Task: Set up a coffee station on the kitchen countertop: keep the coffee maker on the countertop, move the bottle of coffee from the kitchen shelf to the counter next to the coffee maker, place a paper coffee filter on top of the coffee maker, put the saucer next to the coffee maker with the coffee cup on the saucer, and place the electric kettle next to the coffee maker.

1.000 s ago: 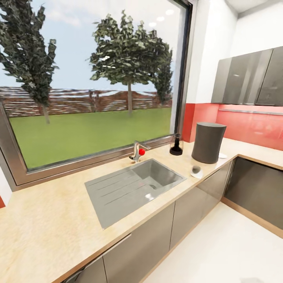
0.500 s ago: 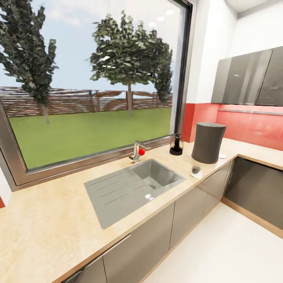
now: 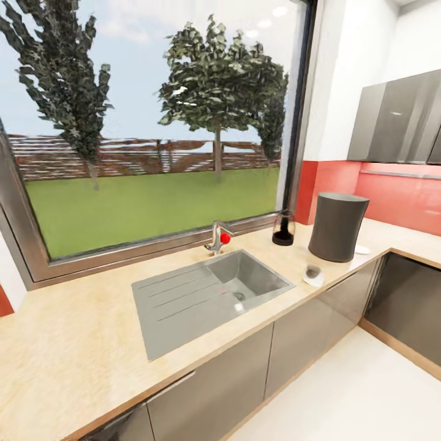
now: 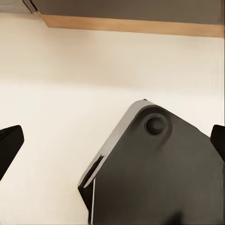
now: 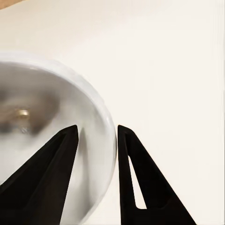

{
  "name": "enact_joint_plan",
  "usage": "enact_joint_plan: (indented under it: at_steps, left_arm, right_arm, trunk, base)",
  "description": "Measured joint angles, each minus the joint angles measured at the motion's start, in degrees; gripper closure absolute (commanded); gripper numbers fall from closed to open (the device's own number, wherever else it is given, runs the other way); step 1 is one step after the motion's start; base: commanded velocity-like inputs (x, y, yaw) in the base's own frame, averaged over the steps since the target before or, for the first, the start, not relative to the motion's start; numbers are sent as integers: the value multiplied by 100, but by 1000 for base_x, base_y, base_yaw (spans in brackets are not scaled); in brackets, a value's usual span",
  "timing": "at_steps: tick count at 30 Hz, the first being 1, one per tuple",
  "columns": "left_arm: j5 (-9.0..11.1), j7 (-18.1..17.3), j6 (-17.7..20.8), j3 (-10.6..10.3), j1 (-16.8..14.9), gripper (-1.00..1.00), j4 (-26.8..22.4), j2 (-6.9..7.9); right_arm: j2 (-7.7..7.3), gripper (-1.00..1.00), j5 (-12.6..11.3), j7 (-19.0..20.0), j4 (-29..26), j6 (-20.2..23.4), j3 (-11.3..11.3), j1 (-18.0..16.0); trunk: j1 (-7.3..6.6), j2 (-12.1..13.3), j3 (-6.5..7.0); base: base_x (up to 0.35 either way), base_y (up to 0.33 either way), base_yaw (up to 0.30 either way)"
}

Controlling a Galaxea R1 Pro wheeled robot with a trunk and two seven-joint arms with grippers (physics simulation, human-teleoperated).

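Currently we see the right gripper (image 5: pixel 97 127) with its two black fingers (image 5: pixel 51 168) clenched across the rim of the small round white saucer (image 5: pixel 47 103), one finger over the dish's inner face and the other outside the edge, pale floor beyond it. So the saucer is in the robot's hold, not on the counter. The left gripper (image 4: pixel 117 132) is released, fingertips spread wide with nothing between them, over pale floor near a cabinet base. In the head view the long light beige wood-grain kitchen countertop (image 3: pixel 73 343) carries the steel sink (image 3: pixel 208 294) and a chrome tap with a red knob (image 3: pixel 218 237). Past the sink stands the tall charcoal-grey column coffee maker (image 3: pixel 338 226), with the small clear glass electric kettle with black base (image 3: pixel 283 228) near it on the window side and the tiny white coffee cup (image 3: pixel 313 275) in front, close to the counter edge. A small white disc (image 3: pixel 362 249) peeks out behind the coffee maker; we cannot tell what it is. We judge the saucer light, stiff, glazed and slippery, and likely to chip if dropped, so an edge pinch like this one can let it swing or slide out. We would keep the pinch deep over the rim, carry it slowly and set it down flat beside the coffee maker.
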Motion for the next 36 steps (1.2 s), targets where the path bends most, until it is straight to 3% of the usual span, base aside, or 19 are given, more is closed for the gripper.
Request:
enact_joint_plan:
  at_steps: [11, 27, 36]
  left_arm:
    - [-21, -59, -37, 2, 0, -100, 28, -24]
    - [-35, -59, -45, 3, 0, -100, 28, -44]
    - [-36, -59, -45, 2, 0, -100, 28, -45]
  right_arm:
    - [-102, 100, 0, -16, 0, 22, -3, -2]
    - [-110, 100, 1, -19, 0, 27, -6, -2]
    - [-105, 100, 1, -24, 0, 34, -4, -2]
  trunk:
    - [0, -1, -8]
    - [0, -1, -8]
    - [0, 0, -20]
  base:
    - [107, -270, 57]
    - [107, -270, 1]
    - [106, -270, 174]
